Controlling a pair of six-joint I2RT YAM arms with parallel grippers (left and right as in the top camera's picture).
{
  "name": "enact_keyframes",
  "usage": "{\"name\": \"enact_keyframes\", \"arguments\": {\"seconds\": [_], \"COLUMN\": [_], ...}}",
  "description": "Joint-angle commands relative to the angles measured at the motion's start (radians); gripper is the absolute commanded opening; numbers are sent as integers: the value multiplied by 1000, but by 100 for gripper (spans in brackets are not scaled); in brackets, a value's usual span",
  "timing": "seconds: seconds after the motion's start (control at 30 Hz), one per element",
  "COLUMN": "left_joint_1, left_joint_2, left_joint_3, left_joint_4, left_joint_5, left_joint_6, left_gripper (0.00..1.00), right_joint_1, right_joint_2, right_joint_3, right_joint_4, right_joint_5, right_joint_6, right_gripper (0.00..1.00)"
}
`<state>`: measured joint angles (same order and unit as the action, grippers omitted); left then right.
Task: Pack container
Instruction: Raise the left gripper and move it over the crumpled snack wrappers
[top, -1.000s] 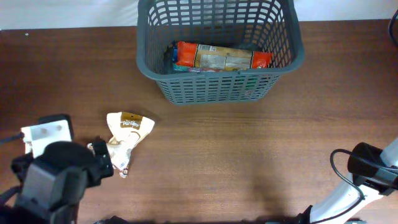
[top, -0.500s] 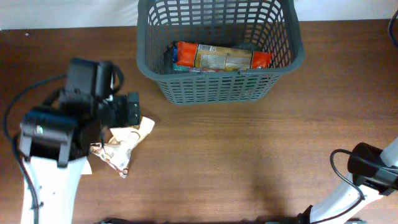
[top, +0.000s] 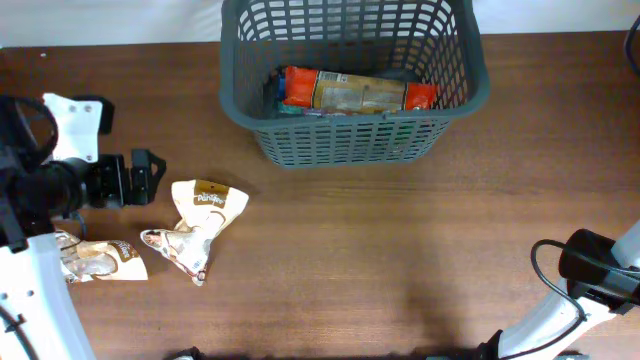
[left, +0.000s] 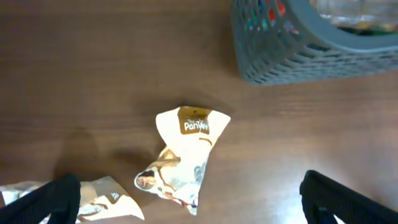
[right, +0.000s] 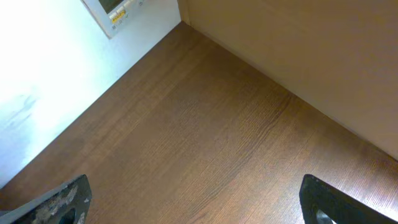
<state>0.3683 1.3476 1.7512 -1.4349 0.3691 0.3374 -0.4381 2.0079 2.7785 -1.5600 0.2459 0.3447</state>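
The container (top: 352, 138) is a dark grey lattice basket at the table's far middle; it also shows in the left wrist view (left: 292, 56). An orange and red packet (top: 355, 92) lies inside it. A white and brown snack packet (top: 203, 226) lies on the table left of centre, also seen in the left wrist view (left: 185, 152). A second pale packet (top: 98, 259) lies further left, at the lower left of the left wrist view (left: 106, 198). My left gripper (top: 148, 178) (left: 193, 205) is open and empty, above and just left of the white packet. My right gripper (right: 199, 199) is open and empty over bare wood.
My right arm (top: 592, 268) sits at the table's front right corner, far from the packets. A white wall and a light wooden panel (right: 298, 50) border the table in the right wrist view.
My left arm has swung from over the packets back to the left. The second pale packet at the lower left now lies uncovered. The right arm has not moved.
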Motion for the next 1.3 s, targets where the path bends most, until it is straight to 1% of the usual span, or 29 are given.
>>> {"name": "enact_keyframes", "arguments": {"seconds": [0.0,0.13,0.33,0.47,0.57,0.77,0.9,1.0,1.07,1.27], "left_joint_1": [7,5,5,3,-27,-127,-188,-224,-226,-224], "left_joint_2": [14,65,171,244,274,273,273,273,273,273], "left_joint_3": [2,1,1,1,-1,-18,-100,-204,-272,-392], "left_joint_4": [-11,-16,-14,-39,-60,-74,-73,2,42,124], "left_joint_5": [14,-97,-105,-127,-149,-195,-204,-262,-256,-256], "left_joint_6": [82,80,80,80,80,79,70,-2,-35,-37], "left_gripper": [99,99,99,100,99,100,99,99,99,99], "right_joint_1": [-1,-1,-1,-1,-1,-1,-1,-1,-1,-1], "right_joint_2": [-4,-4,-4,-4,-4,-4,-4,-4,-4,-4], "right_joint_3": [-3,-3,-3,-3,-3,-3,-3,-3,-3,-3], "right_joint_4": [0,0,0,0,0,0,0,0,0,0], "right_joint_5": [2,2,2,2,2,2,2,2,2,2], "right_joint_6": [16,16,16,16,16,16,16,16,16,16], "right_gripper": [99,99,99,99,99,99,99,99,99,99]}}
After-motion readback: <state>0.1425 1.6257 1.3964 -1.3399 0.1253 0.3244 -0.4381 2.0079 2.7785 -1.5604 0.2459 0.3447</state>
